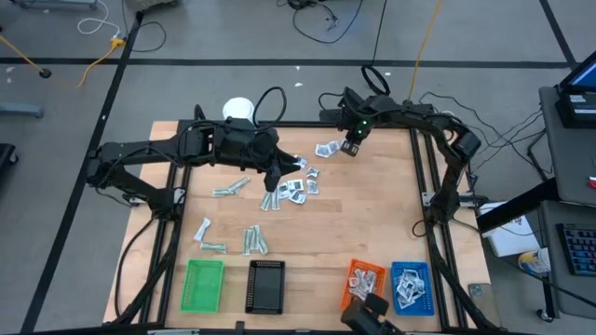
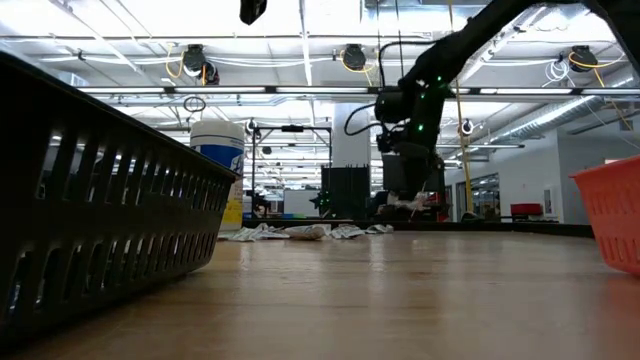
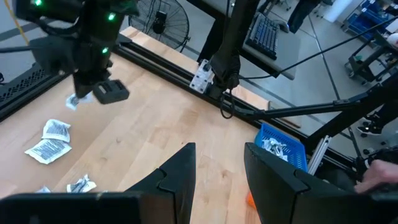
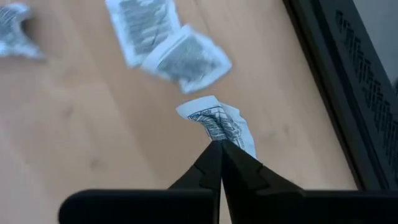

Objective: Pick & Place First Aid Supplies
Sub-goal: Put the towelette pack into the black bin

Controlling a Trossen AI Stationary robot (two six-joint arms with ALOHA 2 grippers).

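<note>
First aid supplies lie loose on the wooden table: square sachets [image 1: 293,189] in the middle and pale strips [image 1: 231,189] [image 1: 254,240] toward the left. My right gripper [image 4: 219,144] hangs over the far part of the table [image 1: 351,146], shut on one crumpled white sachet [image 4: 217,121]. Two more sachets [image 4: 168,43] lie below it. My left gripper [image 3: 217,155] hovers open above the middle pile [image 1: 273,177] with nothing between its fingers. My right gripper pinches the crumpled sachet by its near edge [image 4: 222,135] between the tips of its two fingers. The fingers come steeply from above, pointing down. The sachet is lifted clear of the table and sticks out beyond the fingertips [image 3: 73,101].
Green [image 1: 203,284], black [image 1: 267,285], orange [image 1: 363,279] and blue [image 1: 412,287] trays stand along the near edge; the orange and blue ones hold packets. A white bottle [image 1: 239,110] stands at the far left. A black frame rail [image 4: 348,81] runs close beside my right gripper.
</note>
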